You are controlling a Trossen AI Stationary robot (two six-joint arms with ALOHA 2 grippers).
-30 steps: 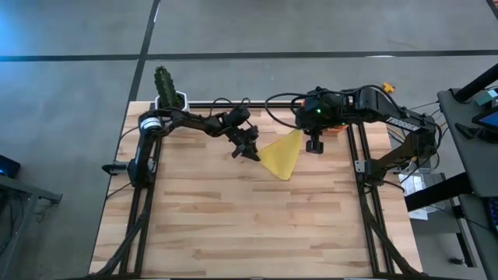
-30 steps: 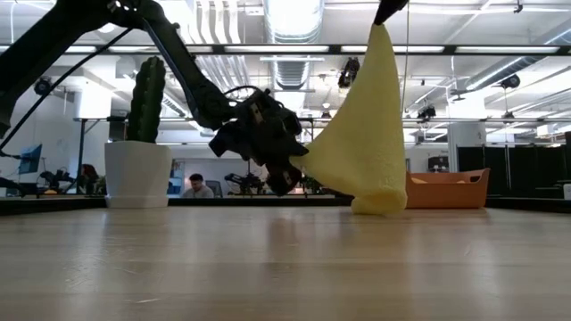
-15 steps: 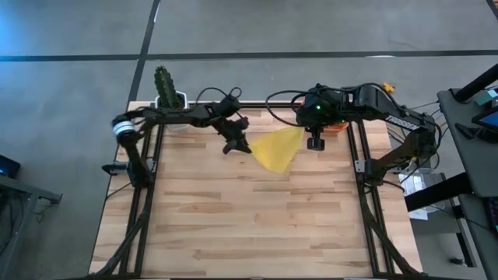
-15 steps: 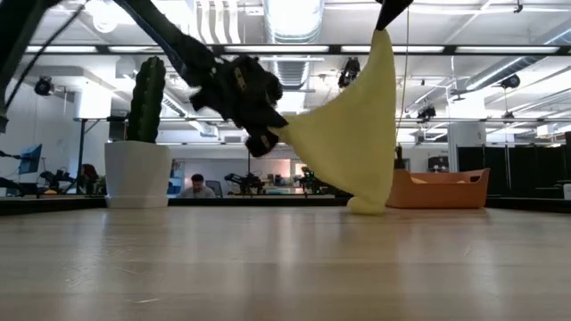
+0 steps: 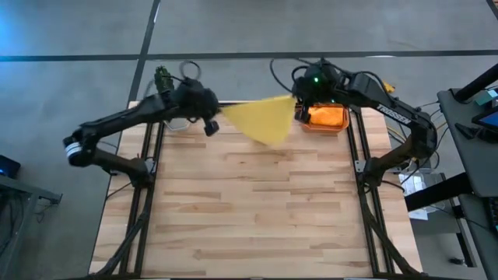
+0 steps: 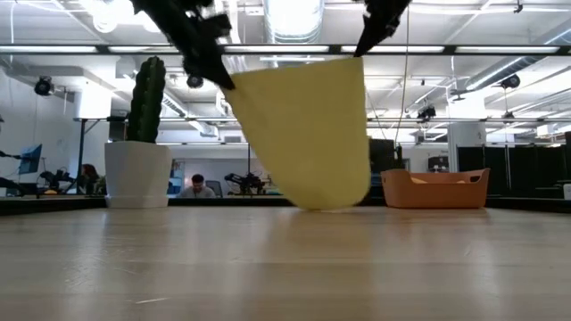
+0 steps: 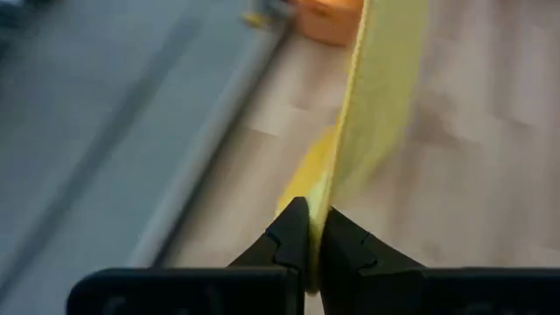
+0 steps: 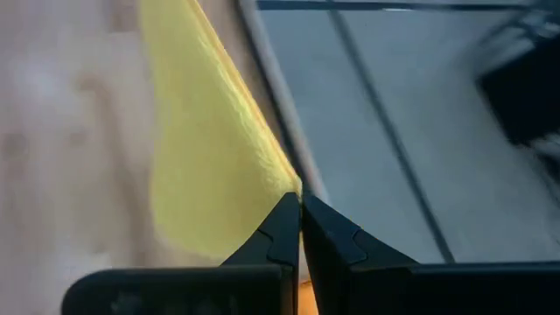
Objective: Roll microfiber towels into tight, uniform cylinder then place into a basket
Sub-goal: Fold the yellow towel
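both jaws pinching yellow towel (image 5: 261,120) aloft

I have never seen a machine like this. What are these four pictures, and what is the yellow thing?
It is a robot with two dark arms at a wooden table. One picture looks down from above, one looks level across the table, and two come from cameras on the wrists. The left end effector and the right end effector are each shut on a top corner of a yellow towel, holding it spread above the table. A basket and a potted cactus stand at the far edge.
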